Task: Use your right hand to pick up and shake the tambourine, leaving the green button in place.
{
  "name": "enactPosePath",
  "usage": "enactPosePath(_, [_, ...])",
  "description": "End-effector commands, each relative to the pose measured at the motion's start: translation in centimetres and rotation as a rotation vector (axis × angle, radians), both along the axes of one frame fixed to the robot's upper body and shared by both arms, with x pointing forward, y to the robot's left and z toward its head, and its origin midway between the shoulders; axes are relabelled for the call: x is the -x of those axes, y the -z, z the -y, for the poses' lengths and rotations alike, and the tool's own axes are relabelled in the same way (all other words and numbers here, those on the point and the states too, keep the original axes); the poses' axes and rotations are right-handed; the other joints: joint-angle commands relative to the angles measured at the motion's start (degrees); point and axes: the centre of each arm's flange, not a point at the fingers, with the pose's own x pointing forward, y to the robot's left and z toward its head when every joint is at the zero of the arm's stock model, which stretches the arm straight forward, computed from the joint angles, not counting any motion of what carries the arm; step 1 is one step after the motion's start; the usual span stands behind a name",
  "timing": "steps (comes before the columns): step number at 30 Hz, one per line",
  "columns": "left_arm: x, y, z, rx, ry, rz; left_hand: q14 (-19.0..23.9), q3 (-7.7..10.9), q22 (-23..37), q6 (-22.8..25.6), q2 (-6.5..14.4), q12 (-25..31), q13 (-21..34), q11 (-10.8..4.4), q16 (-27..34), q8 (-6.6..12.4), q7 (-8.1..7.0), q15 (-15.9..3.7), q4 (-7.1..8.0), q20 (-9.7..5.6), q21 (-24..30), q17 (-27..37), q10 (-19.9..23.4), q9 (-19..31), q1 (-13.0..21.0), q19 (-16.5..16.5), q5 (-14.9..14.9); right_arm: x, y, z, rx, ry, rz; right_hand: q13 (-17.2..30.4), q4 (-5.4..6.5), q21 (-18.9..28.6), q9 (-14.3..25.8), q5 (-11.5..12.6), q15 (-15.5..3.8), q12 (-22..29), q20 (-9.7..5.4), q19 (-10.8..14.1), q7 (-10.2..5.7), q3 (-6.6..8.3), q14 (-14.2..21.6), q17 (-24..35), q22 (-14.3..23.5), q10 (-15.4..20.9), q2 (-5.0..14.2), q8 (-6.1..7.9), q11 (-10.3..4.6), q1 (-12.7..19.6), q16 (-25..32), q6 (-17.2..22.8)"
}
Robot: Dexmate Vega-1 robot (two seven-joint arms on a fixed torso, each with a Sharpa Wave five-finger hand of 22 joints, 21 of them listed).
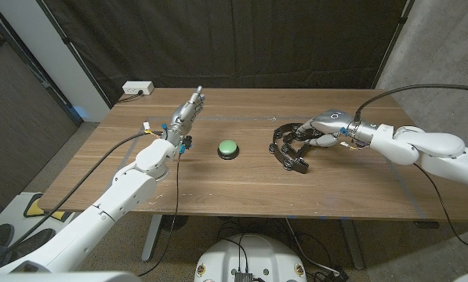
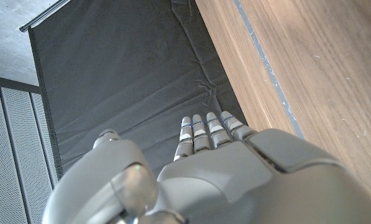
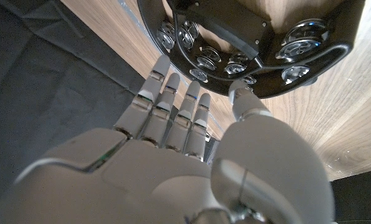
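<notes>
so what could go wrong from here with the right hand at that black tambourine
1. The right hand reaches onto the black half-moon tambourine with metal jingles, thumb on its rim and the other fingers straight; whether it grips yet is unclear, so a lift might slip.
2. The round green button lies close beside the tambourine on the wooden table; a wide shake could knock it.
3. The left hand stands beyond the button, likely clear.

Green button (image 1: 229, 149) just beside tambourine (image 1: 290, 146) (robot's left) — bare table (image 1: 359, 188) elsewhere around it.
</notes>
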Motion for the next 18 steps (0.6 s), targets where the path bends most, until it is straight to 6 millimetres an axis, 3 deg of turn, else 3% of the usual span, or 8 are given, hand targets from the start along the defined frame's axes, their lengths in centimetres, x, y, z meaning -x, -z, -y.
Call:
enactPosePath(1, [0.4, 0.0, 0.4, -0.012, -0.009, -0.014, 0.8, -0.08, 0.2, 0.4, 0.1, -0.3, 0.3, 0.01, 0.0, -0.10, 0.06, -0.02, -0.05, 0.09, -0.1, 0.3, 0.2, 0.1, 0.1, 0.7, -0.2, -0.9, 0.4, 0.1, 0.040, -0.013, -0.029, 0.2, -0.28, -0.2, 0.1, 0.0, -8.65, -0.4, -8.99, -0.5, -0.21, 0.57, -0.7, 0.1, 0.1, -0.3, -0.18, -0.24, -0.08, 1.0, -0.6, -0.5])
enactPosePath(9, [0.9, -0.5, 0.6, -0.021, -0.019, -0.004, 0.9, -0.06, 0.2, 0.4, 0.2, -0.4, 0.3, -0.02, 0.0, -0.20, 0.01, -0.05, -0.07, 0.03, -0.2, 0.3, 0.3, 0.1, 0.3, 0.7, -0.3, -1.5, 0.9, 0.1, 0.099, -0.023, -0.001, 0.2, -0.36, -0.9, 0.1, 0.0, -7.82, -0.8, -8.94, -1.8, -0.39, 0.70, -2.6, 0.0, 0.0, -1.1, -0.46, -0.48, -0.30, 1.8, -1.5, -1.0])
enactPosePath(18, [0.7, -0.3, 0.8, -0.017, -0.018, -0.014, 0.9, -0.07, 0.2, 0.4, 0.3, -0.4, 0.3, 0.04, -0.1, -0.28, 0.07, -0.04, -0.09, 0.02, -0.3, 0.3, 0.3, 0.1, 0.4, 0.7, -0.3, -2.6, 1.6, 0.3, 0.132, -0.024, 0.006, 0.2, -0.38, -1.2, 0.1, 0.1, -8.13, -0.9, -8.95, -2.3, -0.58, 0.96, -2.9, 0.0, -0.1, -1.3, -0.17, -0.56, -0.57, 2.5, -1.7, -1.2])
